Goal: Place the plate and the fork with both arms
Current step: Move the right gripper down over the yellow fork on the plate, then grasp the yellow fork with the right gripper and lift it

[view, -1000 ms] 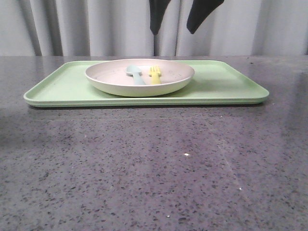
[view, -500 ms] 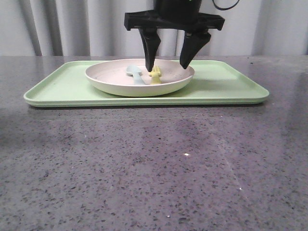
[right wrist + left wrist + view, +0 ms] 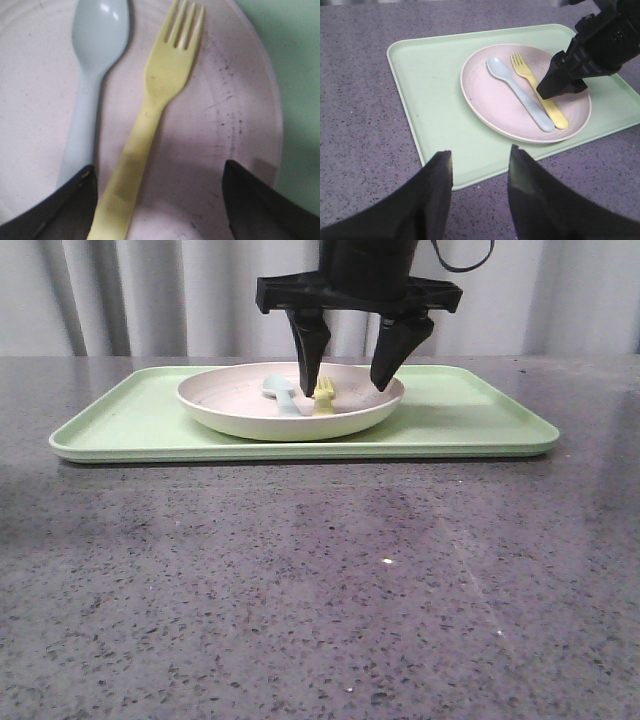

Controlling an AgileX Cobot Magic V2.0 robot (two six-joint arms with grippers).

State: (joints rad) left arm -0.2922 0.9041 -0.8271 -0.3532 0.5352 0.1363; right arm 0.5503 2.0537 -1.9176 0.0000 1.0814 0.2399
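The pinkish-cream plate (image 3: 215, 400) sits on the light-green tray (image 3: 130, 425). The yellow fork (image 3: 323, 398) lies in the plate next to a pale blue spoon (image 3: 283, 394). My right gripper (image 3: 345, 386) is open, and its fingers hang low over the plate on either side of the fork's handle. In the right wrist view the fork (image 3: 157, 100) lies between the open fingers of the right gripper (image 3: 157, 172), close to the finger on the spoon's (image 3: 95, 65) side. My left gripper (image 3: 479, 154) is open and empty, above the tray's corner (image 3: 430, 105), short of the plate (image 3: 490, 105).
The tray (image 3: 415, 75) lies on a dark speckled stone table (image 3: 320, 590), toward its far side. Grey curtains hang behind the table. The right arm (image 3: 600, 45) reaches over the plate's far side in the left wrist view.
My right gripper has come down from above into view and now hangs open over the plate, its fingers straddling the fork. Plate, fork and spoon have not moved.
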